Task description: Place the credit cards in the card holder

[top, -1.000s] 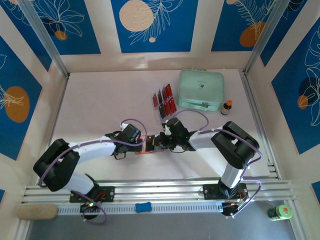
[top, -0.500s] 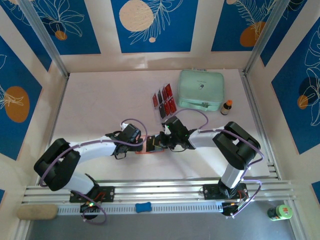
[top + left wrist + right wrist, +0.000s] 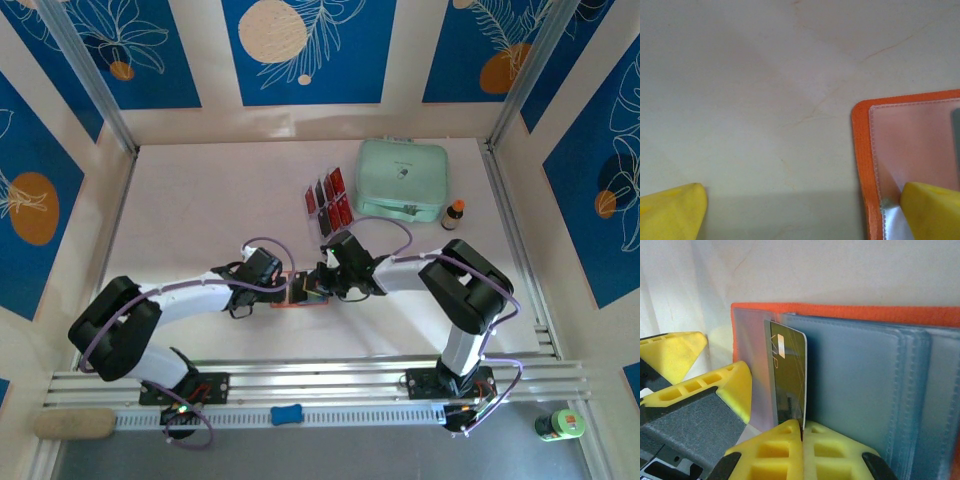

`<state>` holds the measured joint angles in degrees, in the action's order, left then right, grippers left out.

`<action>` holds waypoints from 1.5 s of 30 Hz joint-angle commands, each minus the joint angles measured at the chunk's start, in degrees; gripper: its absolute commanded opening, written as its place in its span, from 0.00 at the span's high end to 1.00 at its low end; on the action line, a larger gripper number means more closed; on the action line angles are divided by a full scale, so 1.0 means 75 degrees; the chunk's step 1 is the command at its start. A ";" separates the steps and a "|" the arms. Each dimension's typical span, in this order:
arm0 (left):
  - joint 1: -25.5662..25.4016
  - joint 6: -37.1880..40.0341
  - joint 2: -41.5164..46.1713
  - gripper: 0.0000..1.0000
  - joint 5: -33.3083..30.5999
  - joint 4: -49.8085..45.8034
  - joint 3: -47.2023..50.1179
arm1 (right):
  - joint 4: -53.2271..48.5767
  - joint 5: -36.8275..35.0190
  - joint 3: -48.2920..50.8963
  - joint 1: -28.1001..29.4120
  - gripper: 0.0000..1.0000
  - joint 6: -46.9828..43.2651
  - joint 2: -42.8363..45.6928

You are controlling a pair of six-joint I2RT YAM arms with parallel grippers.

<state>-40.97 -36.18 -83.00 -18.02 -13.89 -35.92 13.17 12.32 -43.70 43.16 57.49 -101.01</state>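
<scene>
Toward the near middle of the table (image 3: 200, 200), the two arms meet over the orange wallet (image 3: 300, 291), which lies open with its grey inside facing up. The right gripper (image 3: 803, 432) is clenched, its yellow fingertips pressed together on the near edge of a dark card (image 3: 787, 375). The card stands on edge against the wallet's inside, between the clear window flap on the left and the grey slots on the right. The left gripper (image 3: 800, 212) is spread wide and holds nothing. One of its fingers (image 3: 935, 210) presses down on the clear flap at the wallet's corner, while the other rests on bare table just beside the wallet's orange rim. Farther back, right of centre, the remaining red and black cards (image 3: 328, 200) sit in a small clear rack, well apart from the wallet. Just to the right of the rack lies a mint-green case (image 3: 402, 180).
</scene>
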 commanded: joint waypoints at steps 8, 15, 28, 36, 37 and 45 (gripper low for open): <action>0.0083 -0.0095 0.0286 0.00 0.0142 -0.0256 -0.0152 | -0.2548 -0.0267 -0.0859 -0.0024 0.52 -0.1334 0.0461; 0.0153 -0.0075 0.0606 0.00 0.0225 -0.0424 -0.0256 | -0.3363 -0.0511 -0.1403 -0.0036 0.57 -0.1939 0.0653; 0.0375 -0.0151 0.0618 0.00 0.0153 -0.0305 0.0277 | -0.3701 -0.0718 -0.2182 0.0251 0.82 -0.2368 -0.0304; 0.0374 -0.0131 0.0425 0.00 0.0153 -0.0077 0.0406 | -0.3842 -0.0629 -0.2593 0.0510 0.90 -0.2363 -0.0910; 0.0372 -0.0130 0.0426 0.00 0.0173 -0.0065 0.0401 | -0.3852 -0.0611 -0.2663 0.0553 0.91 -0.2337 -0.0984; 0.0367 -0.0080 0.0651 0.00 0.0178 -0.0210 0.0289 | -0.4060 -0.0570 -0.3102 0.0715 0.93 -0.2340 -0.0999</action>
<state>-38.83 -36.60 -79.31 -16.95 -14.59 -33.47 -14.76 7.18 -65.30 48.31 40.47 -109.12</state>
